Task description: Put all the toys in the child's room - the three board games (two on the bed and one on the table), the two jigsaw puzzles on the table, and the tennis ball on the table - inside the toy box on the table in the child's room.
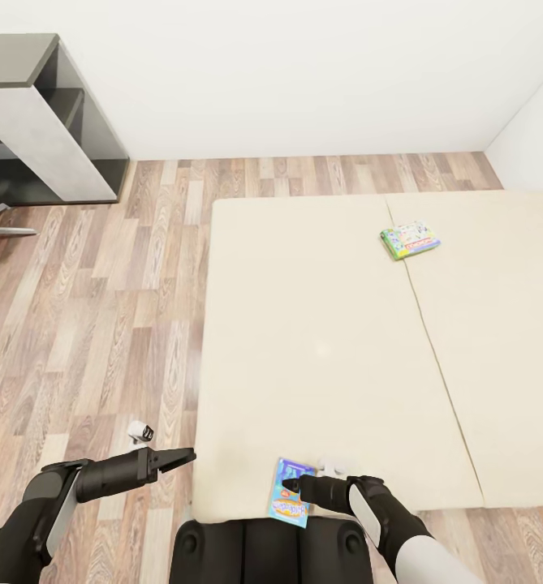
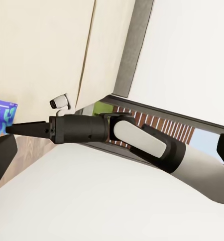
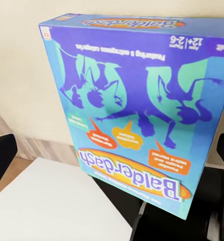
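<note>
The right pincer point(image 1: 291, 487) sits low at the near edge of the bed point(image 1: 320, 341), its dark fingers pointing toward the left arm's side. The light blue board game point(image 1: 291, 503) lies at that same near edge, right against the pincer's tip, with its near end hanging over the mattress edge toward the robot's trunk. In the right wrist view this box point(image 3: 137, 110) looms very close in front of the fingers; its cover reads "Balderdash" with blue and teal figures and orange speech marks. Whether the right pincer is closed on the box or merely touching it cannot be told; the fingers show only as dark shapes at the edges of that view.

The left pincer point(image 1: 182, 457) is held out over the wood-plank floor point(image 1: 101, 324), just beside the bed's near corner and apart from the blue box. Its fingers stand wide apart, with nothing between them. The small white object point(image 1: 141, 431) beside it is the camera on the left arm's wrist.

Far ahead of the right pincer, well up the mattress and near the seam between the two mattress halves, lies the green-edged board game point(image 1: 410, 240) with its white colourful cover, flat on the bed.

Beyond the left pincer, against the white wall, stands a dark grey desk with a white panel point(image 1: 48, 130).

In the left wrist view the right arm point(image 2: 117, 135) stretches across, with a corner of the blue box point(image 2: 1, 118) at its tip.
</note>
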Available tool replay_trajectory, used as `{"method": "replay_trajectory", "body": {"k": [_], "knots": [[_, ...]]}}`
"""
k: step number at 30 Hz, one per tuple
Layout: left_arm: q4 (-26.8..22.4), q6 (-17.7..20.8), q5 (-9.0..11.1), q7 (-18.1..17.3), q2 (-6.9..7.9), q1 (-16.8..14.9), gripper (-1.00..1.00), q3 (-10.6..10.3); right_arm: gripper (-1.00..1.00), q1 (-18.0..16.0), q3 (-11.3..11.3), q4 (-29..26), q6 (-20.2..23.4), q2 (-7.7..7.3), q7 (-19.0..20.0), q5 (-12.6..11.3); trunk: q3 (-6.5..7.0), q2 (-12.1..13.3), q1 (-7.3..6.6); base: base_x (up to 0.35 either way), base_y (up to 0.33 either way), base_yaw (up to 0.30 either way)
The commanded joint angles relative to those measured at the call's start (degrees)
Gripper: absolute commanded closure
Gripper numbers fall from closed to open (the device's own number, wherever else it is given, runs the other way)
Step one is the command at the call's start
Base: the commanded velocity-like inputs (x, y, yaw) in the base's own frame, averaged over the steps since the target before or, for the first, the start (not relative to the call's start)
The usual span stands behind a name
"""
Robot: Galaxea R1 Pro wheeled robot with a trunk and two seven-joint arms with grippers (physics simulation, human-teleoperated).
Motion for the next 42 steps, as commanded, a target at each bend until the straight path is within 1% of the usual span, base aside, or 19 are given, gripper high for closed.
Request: {"method": "replay_trajectory", "body": {"k": [1, 42], "knots": [[0.0, 0.6, 0.0, -0.2, 0.01, 0.0, -1.0, 0.0, -1.0, 0.0, 0.0, -0.1, 0.4, 0.0, 0.0, -0.4, -0.06, -0.1, 0.03, -0.034, 0.001, 0.0], [0.0, 0.6, 0.0, -0.1, 0.01, 0.0, -1.0, 0.0, -1.0, 0.0, 0.0, -0.1, 0.4, -0.07, 0.0, -0.3, -0.06, -0.1, 0.03, -0.002, 0.024, 0.0]]}}
